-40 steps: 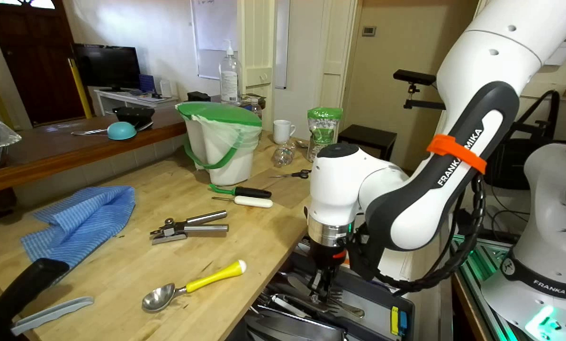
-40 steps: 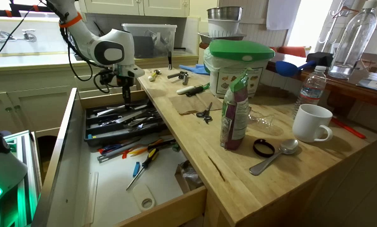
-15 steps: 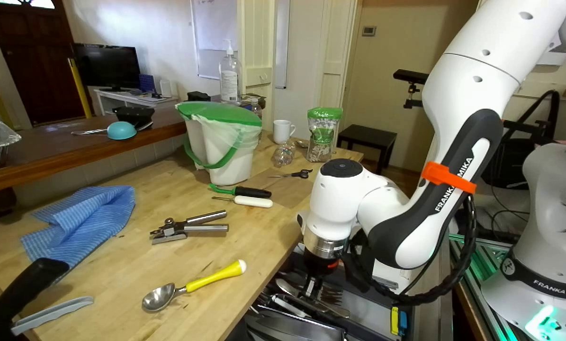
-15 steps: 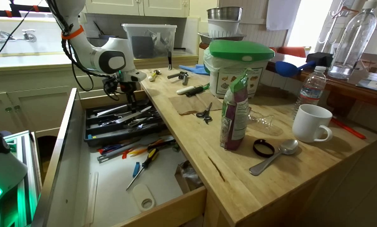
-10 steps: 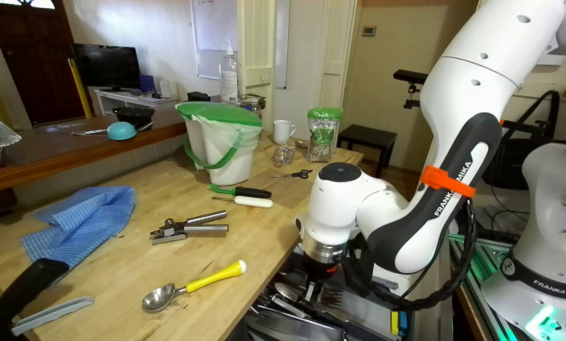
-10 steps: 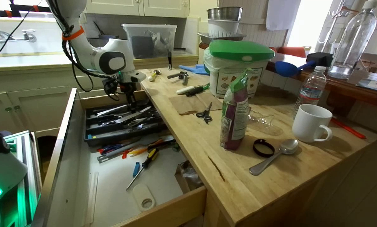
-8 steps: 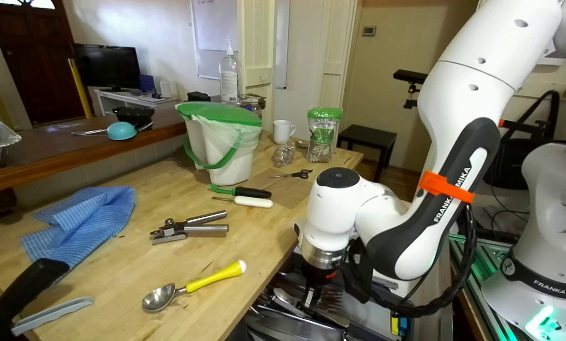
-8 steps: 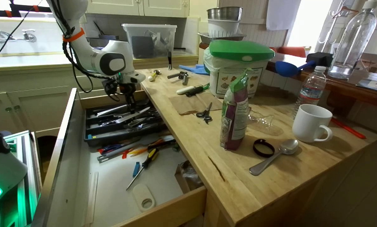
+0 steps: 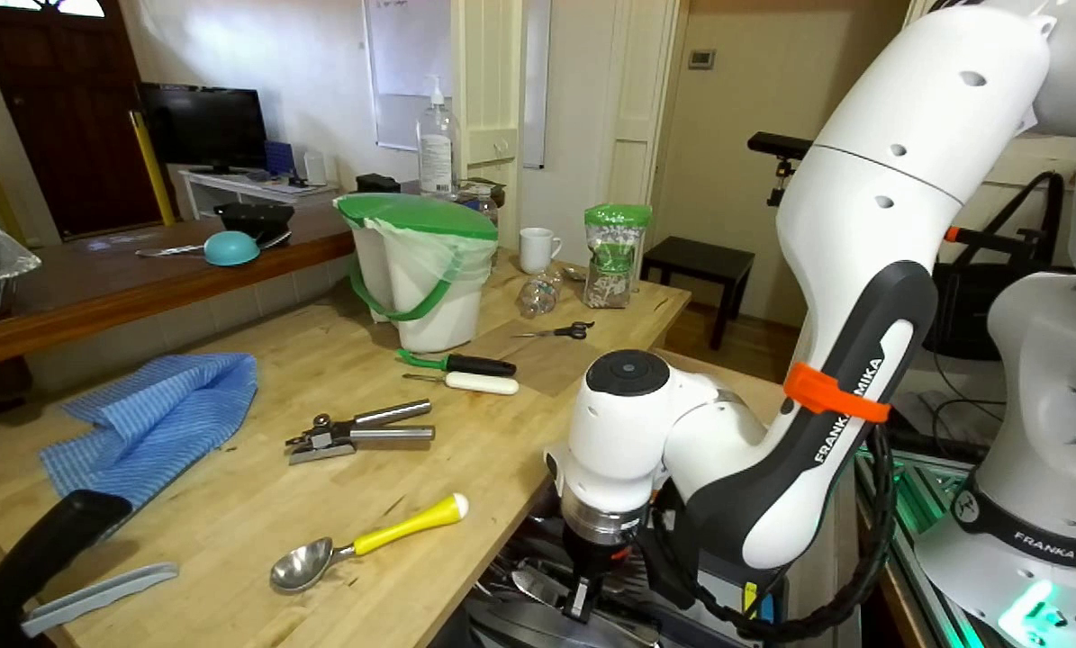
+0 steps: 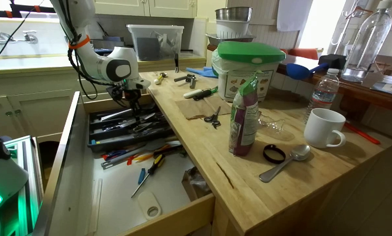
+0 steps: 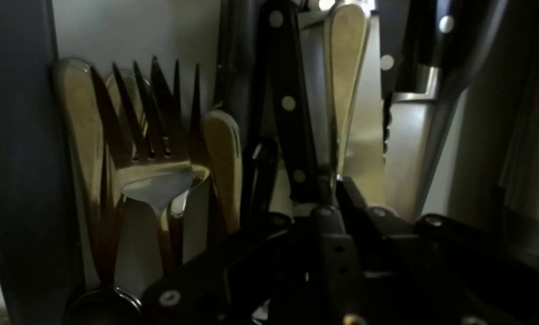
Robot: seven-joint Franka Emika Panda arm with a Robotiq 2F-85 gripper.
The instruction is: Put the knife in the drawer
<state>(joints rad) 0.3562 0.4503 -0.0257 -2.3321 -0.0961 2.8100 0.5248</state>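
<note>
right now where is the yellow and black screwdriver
In an exterior view, the screwdriver lies in the open drawer, nearer the camera than the dark cutlery tray, its handle just right of a small blue piece.

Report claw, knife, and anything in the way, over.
Claw shut on knife. Low over cutlery tray, drawer open. Black riveted handle close alongside, may snag.

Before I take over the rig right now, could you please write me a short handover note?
Gripper: shut on what looks like the silver knife.
Things: the drawer is open; the knife is low at the cutlery tray inside; whether it rests there, I cannot tell.
Done: drawer open, knife apparently gripped.
Left, I think: lay it down, release, lift clear.
</note>
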